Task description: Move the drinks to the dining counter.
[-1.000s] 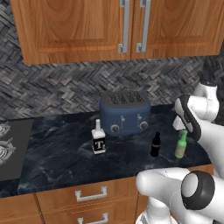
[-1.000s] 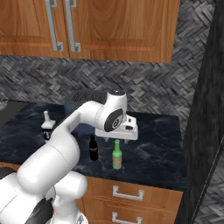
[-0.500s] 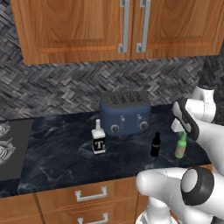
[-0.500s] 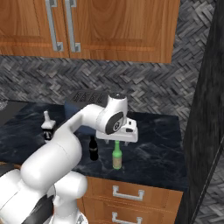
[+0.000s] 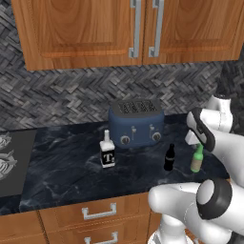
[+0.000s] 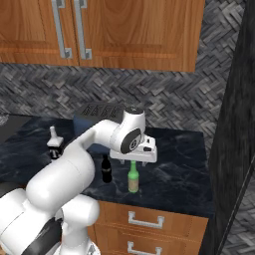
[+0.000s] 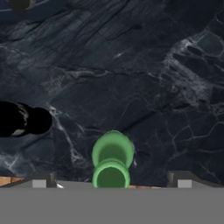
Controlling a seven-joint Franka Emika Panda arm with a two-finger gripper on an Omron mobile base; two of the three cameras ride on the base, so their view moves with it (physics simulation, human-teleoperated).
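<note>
Three drinks stand on the black marble worktop [image 5: 71, 171]. The green bottle [image 5: 197, 159] [image 6: 133, 178] [image 7: 112, 159] is the rightmost one, near the front edge. My gripper [image 6: 133, 162] [image 7: 112, 180] [image 5: 194, 144] hangs open just above its cap, one finger on each side, touching nothing. The slim black bottle [image 5: 169, 157] [image 6: 105, 169] [image 7: 22, 120] stands close to its left. Further left is the squat clear bottle with the "T" label [image 5: 108, 151] [image 6: 54, 144]. The dining counter is out of view.
A blue toaster [image 5: 136, 123] [image 6: 94, 113] stands against the herringbone wall behind the bottles. A stove top [image 5: 9, 159] lies at the far left. Wooden wall cabinets [image 5: 128, 28] hang overhead, and a tall dark panel [image 6: 234, 124] closes the worktop's right end.
The gripper has sunk slightly toward the green bottle's cap, still open. The three bottles have not moved.
</note>
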